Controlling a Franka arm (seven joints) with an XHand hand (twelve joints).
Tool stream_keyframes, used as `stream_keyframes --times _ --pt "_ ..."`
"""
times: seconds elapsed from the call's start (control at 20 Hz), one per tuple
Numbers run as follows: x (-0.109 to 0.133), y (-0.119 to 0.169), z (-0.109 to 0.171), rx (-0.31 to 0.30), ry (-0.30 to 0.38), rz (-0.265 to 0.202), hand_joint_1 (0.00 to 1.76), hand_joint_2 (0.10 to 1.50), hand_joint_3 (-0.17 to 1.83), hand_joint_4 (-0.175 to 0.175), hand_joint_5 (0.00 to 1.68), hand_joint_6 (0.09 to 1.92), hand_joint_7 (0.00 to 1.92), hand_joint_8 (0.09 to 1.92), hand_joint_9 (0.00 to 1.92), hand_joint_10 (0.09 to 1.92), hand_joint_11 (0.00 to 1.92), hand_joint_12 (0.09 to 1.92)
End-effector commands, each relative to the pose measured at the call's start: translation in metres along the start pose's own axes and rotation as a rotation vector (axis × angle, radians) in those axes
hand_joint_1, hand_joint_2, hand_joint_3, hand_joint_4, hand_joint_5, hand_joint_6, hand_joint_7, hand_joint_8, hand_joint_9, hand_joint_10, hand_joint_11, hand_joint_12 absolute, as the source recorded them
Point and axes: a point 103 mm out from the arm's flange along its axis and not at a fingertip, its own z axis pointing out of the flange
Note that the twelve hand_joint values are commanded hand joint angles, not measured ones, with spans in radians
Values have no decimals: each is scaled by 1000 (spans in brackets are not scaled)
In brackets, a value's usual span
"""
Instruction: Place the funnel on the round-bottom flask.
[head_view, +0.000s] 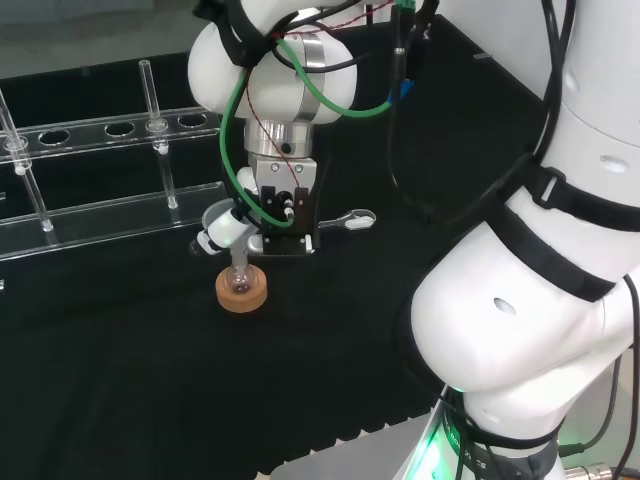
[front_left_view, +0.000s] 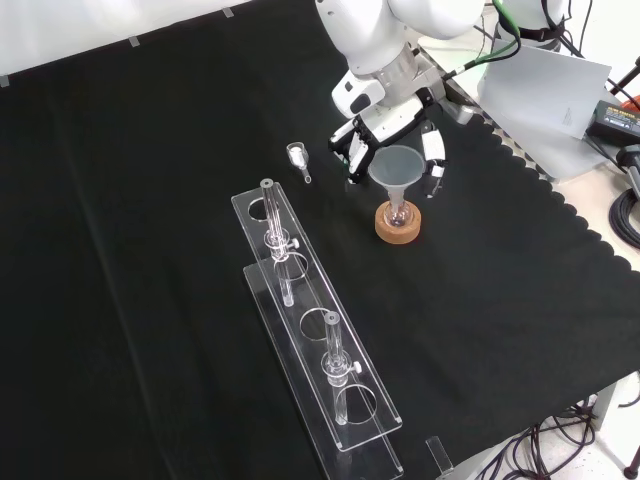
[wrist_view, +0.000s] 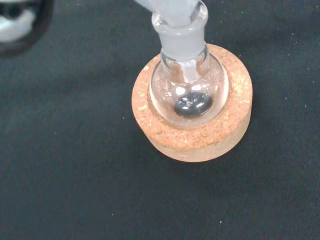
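Here, robot hand (front_left_view: 392, 135) clasping funnel (front_left_view: 394, 168) in flask (wrist_view: 189, 90) on cork ring (wrist_view: 192, 131), test-tube rack (front_left_view: 310, 330) nearby.

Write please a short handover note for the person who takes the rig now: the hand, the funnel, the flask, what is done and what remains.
Hand: just behind the funnel in the front view, fingers on both sides of its cone; contact cannot be judged.
Funnel: stem already in the neck of the round-bottom flask.
Flask: upright on the cork ring.
Done: funnel seated.
Left: pull the hand clear without tipping it.
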Motion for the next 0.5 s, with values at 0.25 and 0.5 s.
stream_keyframes --times 0.25,0.5 --pt "0 -3 -10 9 4 -13 547 542 455 4 388 87 497 524 428 648 0 1476" --pt "1 -3 -13 4 15 -18 536 549 436 2 374 87 472 522 407 655 0 1473"
